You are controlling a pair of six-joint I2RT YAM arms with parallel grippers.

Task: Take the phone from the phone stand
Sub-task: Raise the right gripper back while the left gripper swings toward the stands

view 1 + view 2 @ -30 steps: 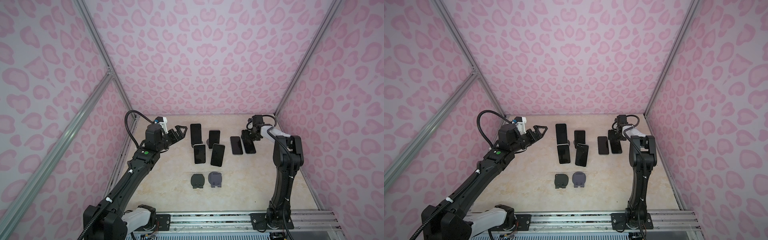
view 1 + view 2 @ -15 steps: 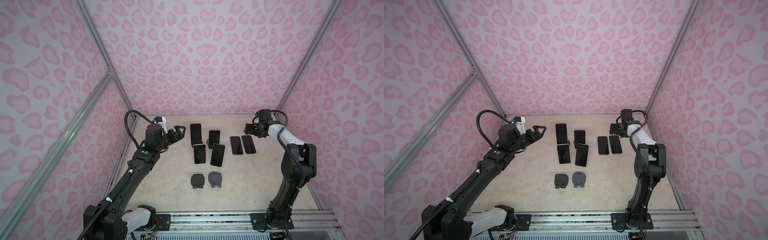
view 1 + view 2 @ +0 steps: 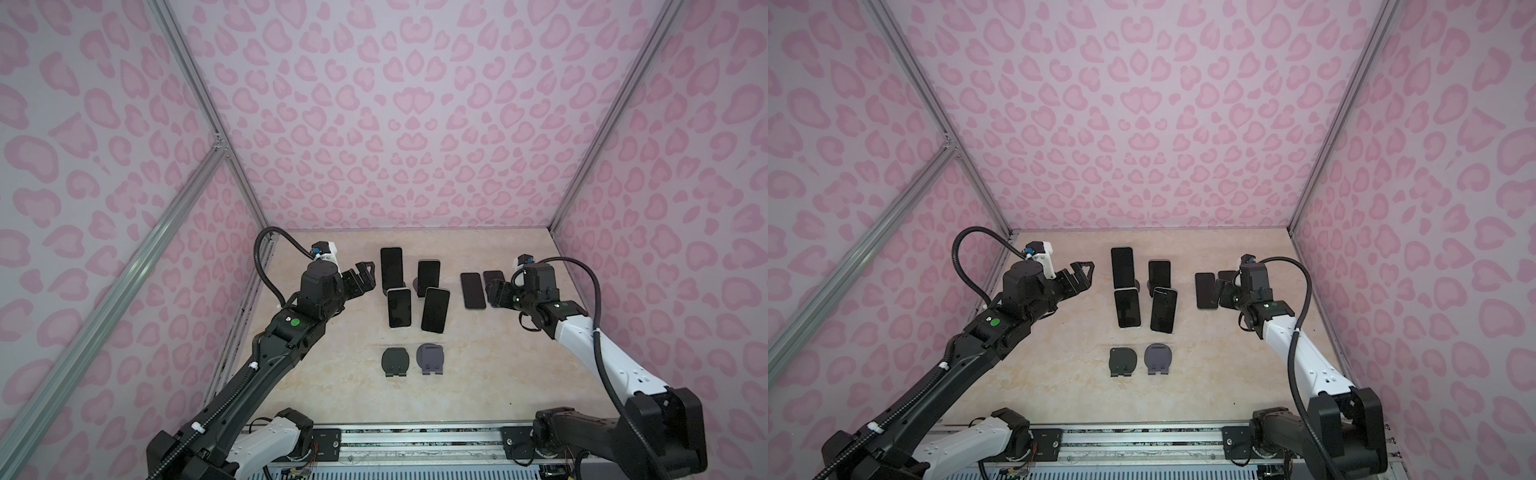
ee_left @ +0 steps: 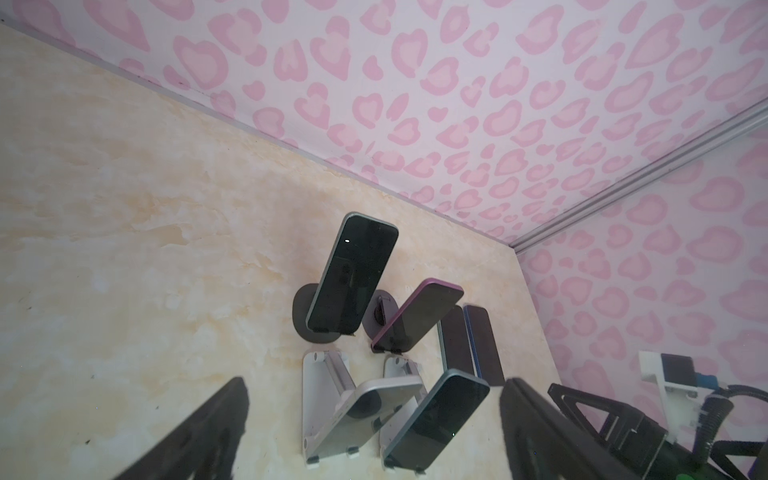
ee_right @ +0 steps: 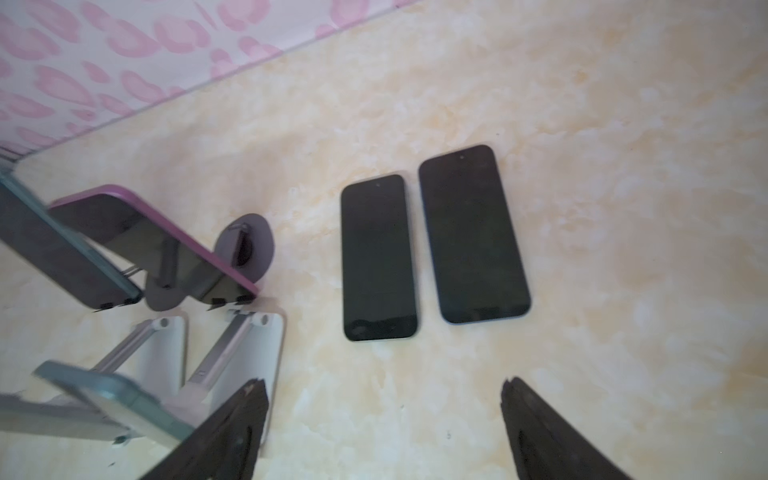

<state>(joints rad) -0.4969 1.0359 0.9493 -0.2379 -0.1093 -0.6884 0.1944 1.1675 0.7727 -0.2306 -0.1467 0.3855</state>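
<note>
Pulled back from the blue-edged phone (image 5: 473,232), my right gripper (image 5: 384,381) hangs open and empty, while near that phone the purple phone (image 5: 124,232) leans on its stand (image 5: 249,249), probably stiff and slick, so I'd pinch its long edges.

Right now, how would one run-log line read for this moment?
left gripper: open, empty, near back-left phone | right gripper: open, empty, by two flat phones | four phones on stands | two stands empty
</note>
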